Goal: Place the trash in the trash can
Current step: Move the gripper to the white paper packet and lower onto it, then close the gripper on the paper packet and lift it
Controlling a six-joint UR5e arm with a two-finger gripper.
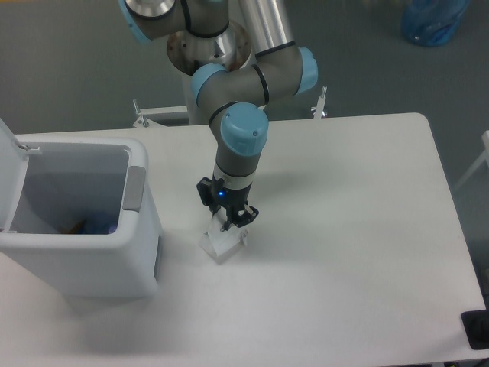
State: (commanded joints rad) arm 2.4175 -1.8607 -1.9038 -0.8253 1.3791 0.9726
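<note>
The small white paper carton (pixel 221 242) stands on the table just right of the trash can (pixel 84 260). My gripper (pixel 227 223) points down onto the carton's top, its fingers drawn in against it. The trash can is a large white bin with a grey latch (pixel 134 188), and its lid (pixel 9 172) is raised at the left. Deep inside it a blue and reddish shape (pixel 93 226) shows, which looks like the bottle, mostly hidden by the bin wall.
The arm's base and white mount (pixel 200 92) stand behind the table's far edge. A blue bag (pixel 434 20) lies on the floor at the top right. A black object (pixel 477 329) sits by the table's front right corner.
</note>
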